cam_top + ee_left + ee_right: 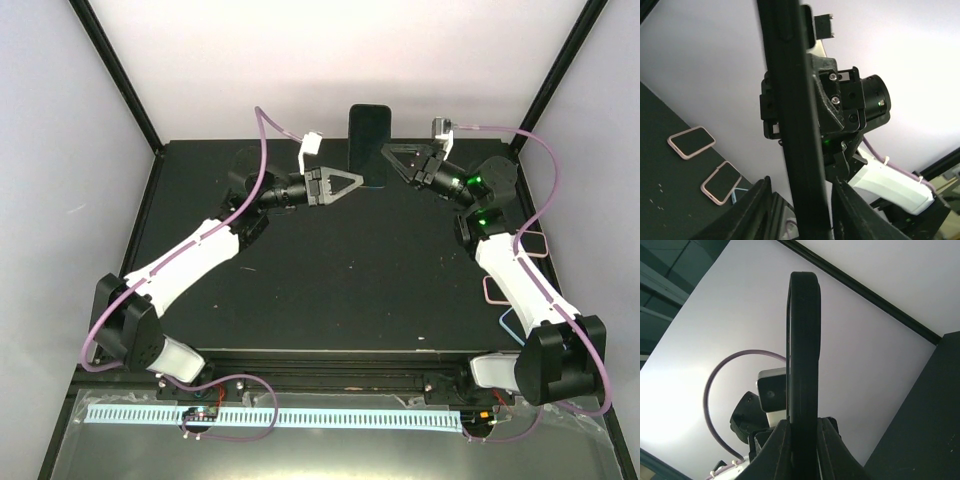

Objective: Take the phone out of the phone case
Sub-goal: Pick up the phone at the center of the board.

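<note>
A dark phone in its black phone case [368, 140] stands upright above the back edge of the table. My right gripper [390, 152] is shut on its right side. In the right wrist view the jaws sit on either side of the cased phone's thin edge [802, 340] at my right gripper [802, 440]. My left gripper [358, 180] reaches the phone's lower left side. In the left wrist view the cased phone [795, 125] runs between the fingers [752, 210] of my left gripper [802, 210], with slim gaps on both sides. I cannot tell phone from case.
Two pink-rimmed phone cases [533, 245] [497, 290] and a light blue one [512, 322] lie on the black table [340, 280] beside the right arm. The left wrist view also shows the pink cases [690, 141] [722, 182]. A black frame post [120, 75] stands at the back left.
</note>
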Controlling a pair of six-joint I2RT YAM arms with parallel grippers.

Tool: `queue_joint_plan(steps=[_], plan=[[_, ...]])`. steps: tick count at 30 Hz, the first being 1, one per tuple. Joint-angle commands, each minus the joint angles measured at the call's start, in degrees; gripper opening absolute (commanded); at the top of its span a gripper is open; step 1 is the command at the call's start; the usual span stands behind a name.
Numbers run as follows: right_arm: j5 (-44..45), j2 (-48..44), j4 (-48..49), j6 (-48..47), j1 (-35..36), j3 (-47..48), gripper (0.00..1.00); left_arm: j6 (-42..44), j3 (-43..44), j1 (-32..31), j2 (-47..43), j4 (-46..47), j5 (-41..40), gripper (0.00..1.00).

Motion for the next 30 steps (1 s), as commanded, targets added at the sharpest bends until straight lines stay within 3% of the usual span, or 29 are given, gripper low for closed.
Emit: queue_joint_plan(steps=[1,6,9,11,15,18,19,24,30], plan=[[1.03,-0.79,3.9,-1.44,0.4,1.22,0.01,-0.1,2.56,-0.4,0.12,4.28,0.83,0.29],[-1.06,-1.97,1.03,-7.91,0.46,1.74,0.01,2.93,2.69,-0.41,-0.97,3.62,2.16,0.05],[-2.79,-3.57,-2.79,-12.5,0.39,1.61,0.03,5.3,2.83,-0.23,-1.9,2.21,3.33,0.01],[-3.78,-4.49,-4.33,-14.62,0.41,1.49,0.1,7.01,2.58,-0.03,-2.7,1.26,4.65,0.02],[-7.82,-6.34,-11.35,-22.51,0.34,2.93,0.47,10.91,2.22,0.84,-4.84,-2.23,8.52,0.01],[-8.94,-8.83,-27.73,-36.62,0.3,6.99,0.9,17.13,2.1,1.87,-7.63,-8.09,11.65,0.01],[-8.56,-9.76,-32.91,-41.36,0.3,8.24,0.99,20.05,2.11,2.11,-8.58,-10.82,12.51,0.02],[-6.3,-12.66,-54.05,-62.23,0.3,14.38,1.0,32.55,1.0,3.09,-15.19,-22.05,15.14,0.01],[-4.92,-15.49,-64.5,-72.05,0.32,17.45,1.0,42.65,-0.48,3.75,-20.54,-33.39,15.48,0.02]])
